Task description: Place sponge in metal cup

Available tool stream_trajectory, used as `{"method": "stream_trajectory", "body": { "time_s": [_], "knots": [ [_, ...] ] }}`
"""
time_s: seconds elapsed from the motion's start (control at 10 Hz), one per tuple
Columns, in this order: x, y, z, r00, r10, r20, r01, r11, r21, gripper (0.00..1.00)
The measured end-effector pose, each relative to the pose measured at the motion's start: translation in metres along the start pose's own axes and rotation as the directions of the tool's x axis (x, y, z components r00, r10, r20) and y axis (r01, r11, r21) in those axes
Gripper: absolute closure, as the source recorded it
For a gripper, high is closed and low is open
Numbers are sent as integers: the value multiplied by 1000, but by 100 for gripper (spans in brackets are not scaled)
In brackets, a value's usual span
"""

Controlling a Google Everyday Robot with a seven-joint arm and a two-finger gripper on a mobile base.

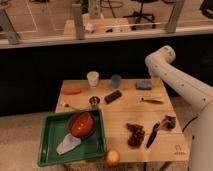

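The sponge point(143, 85) is a small blue-grey block lying at the back right of the wooden table point(125, 112). The metal cup point(94, 101) is short and dark. It stands left of the middle, just behind the green tray, apart from the sponge. My white arm comes in from the right and bends over the table's back right corner. My gripper point(151, 75) hangs at its end, high above the table, near the sponge. It holds nothing that I can see.
A white cup point(93, 78) and a blue cup point(116, 81) stand at the back. A black bar point(113, 96) lies between the metal cup and the sponge. The green tray point(50, 152) holds a red bowl point(81, 123) and a cloth. Grapes point(135, 134), a dark utensil point(152, 134) and an orange fruit point(112, 158) lie in front.
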State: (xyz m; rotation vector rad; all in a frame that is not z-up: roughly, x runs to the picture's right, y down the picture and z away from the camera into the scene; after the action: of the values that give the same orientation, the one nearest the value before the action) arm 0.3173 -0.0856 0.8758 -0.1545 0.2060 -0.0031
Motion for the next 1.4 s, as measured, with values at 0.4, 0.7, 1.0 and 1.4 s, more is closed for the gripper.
{"method": "stream_trajectory", "body": {
  "time_s": [0.4, 0.7, 1.0, 1.4],
  "knots": [
    [0, 0, 1, 1000, 1, 3, -1, 1000, 0, 20],
    [-1, 0, 12, 991, 21, 131, -9, 996, -92, 20],
    [-6, 1, 23, 982, 19, 188, 6, 991, -131, 20],
    [-12, 15, 51, 980, 26, 198, -1, 992, -123, 20]
  ]
}}
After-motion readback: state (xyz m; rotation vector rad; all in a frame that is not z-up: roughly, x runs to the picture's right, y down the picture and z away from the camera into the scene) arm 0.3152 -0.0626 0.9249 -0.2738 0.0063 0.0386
